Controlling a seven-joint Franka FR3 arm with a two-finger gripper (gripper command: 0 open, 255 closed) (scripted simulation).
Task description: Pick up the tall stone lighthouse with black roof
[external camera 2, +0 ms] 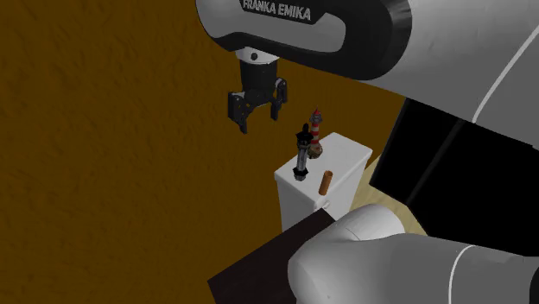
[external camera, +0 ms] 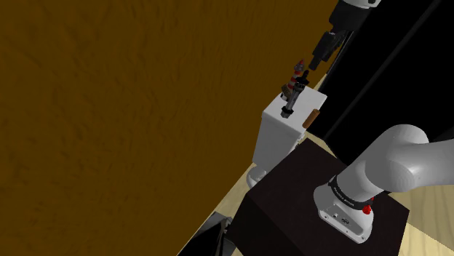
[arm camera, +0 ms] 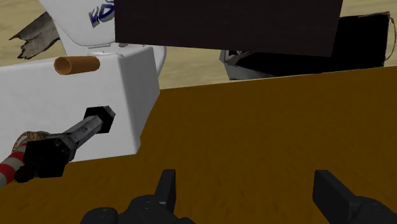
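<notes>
Our gripper [external camera 2: 259,121] hangs wide open, apart from the lighthouse [external camera 2: 301,155]. We judge it stiff, slim and easily toppled, so we would clasp its grey shaft midway.

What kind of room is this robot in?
Probably a bathroom, though I can't be sure. The white tank looks like a toilet's, standing against a brown wall on a pale floor, with a tall dark lighthouse figure on its lid.

Arm [external camera: 396,164] raised high, extended; hand [external camera 2: 256,123] pointing down, fingers [arm camera: 167,186] spread apart, clasping nothing.
</notes>
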